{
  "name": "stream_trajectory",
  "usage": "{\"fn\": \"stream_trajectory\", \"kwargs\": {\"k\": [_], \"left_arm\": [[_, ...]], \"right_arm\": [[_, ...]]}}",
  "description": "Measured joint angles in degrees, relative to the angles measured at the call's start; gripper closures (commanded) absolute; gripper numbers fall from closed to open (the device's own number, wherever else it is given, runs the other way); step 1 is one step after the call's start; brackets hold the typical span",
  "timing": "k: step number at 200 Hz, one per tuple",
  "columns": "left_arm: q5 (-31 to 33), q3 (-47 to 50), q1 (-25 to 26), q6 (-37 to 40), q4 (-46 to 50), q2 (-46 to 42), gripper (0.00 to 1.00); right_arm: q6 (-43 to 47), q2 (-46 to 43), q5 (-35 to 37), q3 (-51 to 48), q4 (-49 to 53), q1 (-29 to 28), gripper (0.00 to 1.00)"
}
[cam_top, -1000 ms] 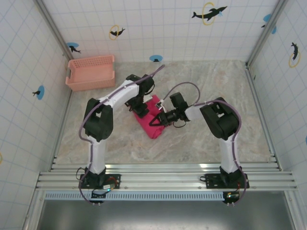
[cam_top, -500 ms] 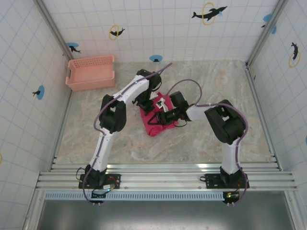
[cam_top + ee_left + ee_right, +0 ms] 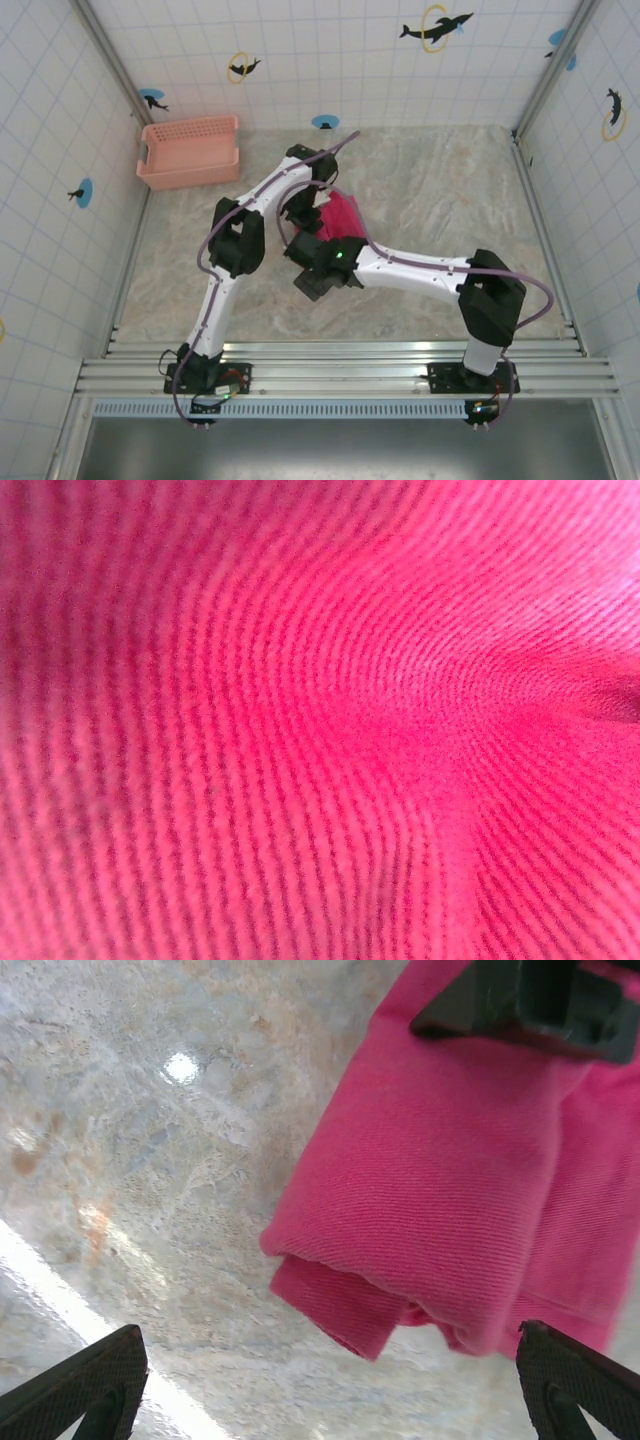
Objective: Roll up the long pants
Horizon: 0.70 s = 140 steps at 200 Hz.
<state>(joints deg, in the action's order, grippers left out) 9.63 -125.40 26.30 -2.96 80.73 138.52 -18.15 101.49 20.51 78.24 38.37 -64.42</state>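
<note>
Pants [image 3: 450, 1190] | just fwd of R tool [image 3: 330, 1400], jaws wide | L tool [image 3: 302, 214] on them, wide

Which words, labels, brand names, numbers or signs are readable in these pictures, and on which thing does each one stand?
There are none: no word, number or brand mark can be read.
Wall stickers: pictures only, dark dolphins with rings, no letters.
Basket, long pants and table: plain.
Arm bases: any marking is too small to read.
</note>
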Motion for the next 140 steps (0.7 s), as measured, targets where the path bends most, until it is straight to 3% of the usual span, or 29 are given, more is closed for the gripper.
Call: {"fn": "stream_trajectory", "kwargs": {"k": [52, 140], "left_arm": [[-0.1, 0.0, 0.0, 0.0, 0.0, 0.0, 0.03], [-0.2, 0.0, -0.1, 0.2, 0.2, 0.4, 0.03]], "right_arm": [[0.2, 10.2, 19.0, 8.2, 4.8, -6.8, 0.02], [1.5, 24.4, 33.7, 9.8, 5.0, -8.2, 0.02]]}}
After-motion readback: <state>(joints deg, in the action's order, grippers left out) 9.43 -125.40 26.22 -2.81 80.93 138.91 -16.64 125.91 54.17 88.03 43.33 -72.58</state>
